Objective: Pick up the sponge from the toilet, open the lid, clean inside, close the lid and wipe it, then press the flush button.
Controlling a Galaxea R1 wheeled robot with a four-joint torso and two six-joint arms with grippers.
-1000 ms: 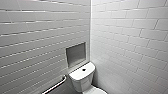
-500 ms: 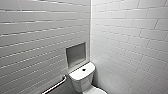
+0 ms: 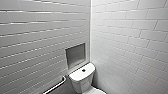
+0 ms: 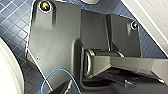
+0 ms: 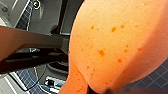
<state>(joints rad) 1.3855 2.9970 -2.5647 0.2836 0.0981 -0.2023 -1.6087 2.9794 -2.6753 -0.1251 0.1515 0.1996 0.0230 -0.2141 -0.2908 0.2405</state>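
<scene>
Head view vs 1.0 s and 0.5 s ago: slight shift, nearly the same framing, toilet [image 3: 82, 77] a touch lower at lower centre

Sponge [image 5: 117, 42]: in the right wrist view, very close to the lens, covering the centre and right of the frame. Its narrow lower end runs down to the right gripper [image 5: 98, 90] at the bottom edge, where it is creased and squeezed in; read as the gripper pinching the sponge there. Fingers themselves hard to make out

Left gripper: open or closed, cannot tell

Materials / shapes:
- Sponge: orange, matte, soft, bulging and rounded, surface pitted with small darker pores
- Toilet: white glossy ceramic; rounded rectangular cistern with a small dark round button [image 3: 83, 70] on its flat top; a sliver of white bowl end at the bottom edge
- Walls [image 3: 130, 37]: white oblong tiles in offset rows, meeting at a corner just behind the cistern
- Niche [image 3: 75, 55]: grey rectangular recess in the left wall, above and left of the cistern
- Rail [image 3: 56, 86]: shiny metal bar, lower left, slanting
- Floor [image 4: 12, 22]: small dark blue square tiles with pale grout, upper left of the left wrist view
- Thin light-blue cable [image 4: 53, 75] loops at the lower centre-left of that view
</scene>
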